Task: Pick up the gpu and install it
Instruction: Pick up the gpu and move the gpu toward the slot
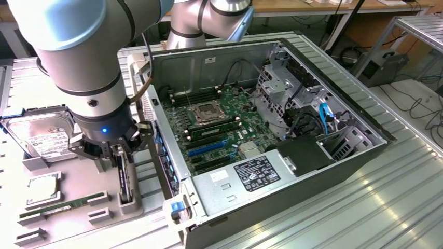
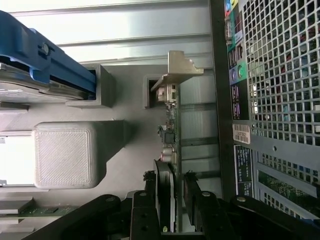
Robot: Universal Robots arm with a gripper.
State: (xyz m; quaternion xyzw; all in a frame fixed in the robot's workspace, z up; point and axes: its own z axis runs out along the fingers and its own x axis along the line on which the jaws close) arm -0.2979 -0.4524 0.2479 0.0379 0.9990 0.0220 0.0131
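early stage: the gpu [image 1: 125, 179] stands on edge in its grey holder [image 1: 130, 201] on the tabletop [image 1: 387, 207], not yet lifted or installed. the claw [image 2: 171, 187] hangs partly open astride the card, one finger on each side, gripping nothing. the silver bracket [image 2: 177, 67] points away from the claw. from the exterior view's left: hard drive [image 1: 43, 136], cpu [image 1: 43, 185], memory stick [image 1: 61, 207], then the open computer case [image 1: 291, 207], whose side wall stands between the holder and the motherboard [image 1: 215, 129].
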